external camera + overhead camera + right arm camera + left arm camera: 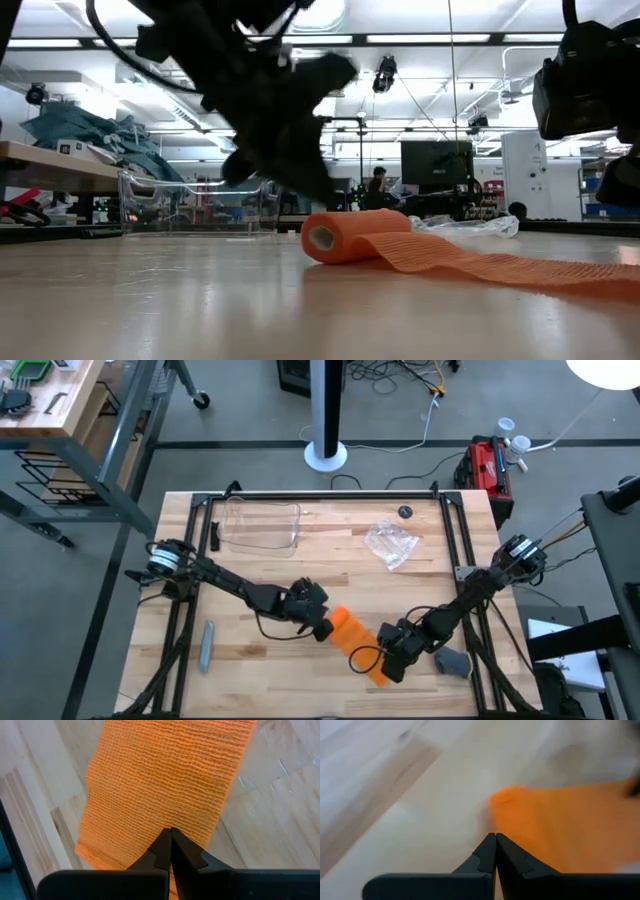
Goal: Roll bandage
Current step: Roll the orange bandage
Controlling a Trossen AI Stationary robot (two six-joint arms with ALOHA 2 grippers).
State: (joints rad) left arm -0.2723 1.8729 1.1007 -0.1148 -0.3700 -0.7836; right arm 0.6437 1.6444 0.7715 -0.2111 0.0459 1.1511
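The bright orange woven fabric bandage [356, 643] lies on the pale wooden plank table [260, 670], partly wound into a stubby roll with a flat tail trailing off it. The left claw [322, 626], clenched with nothing between its fingers, sits right at the rolled end of the bandage. The right claw [385, 663], also clenched, presses its tips down on the bandage's flat tail.

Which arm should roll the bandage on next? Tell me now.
Left, probably. The left gripper, shut, sits right at the rolled end of the bandage. The right gripper, also shut, rests over the flat loose tail, so it looks better placed to hold that end down.
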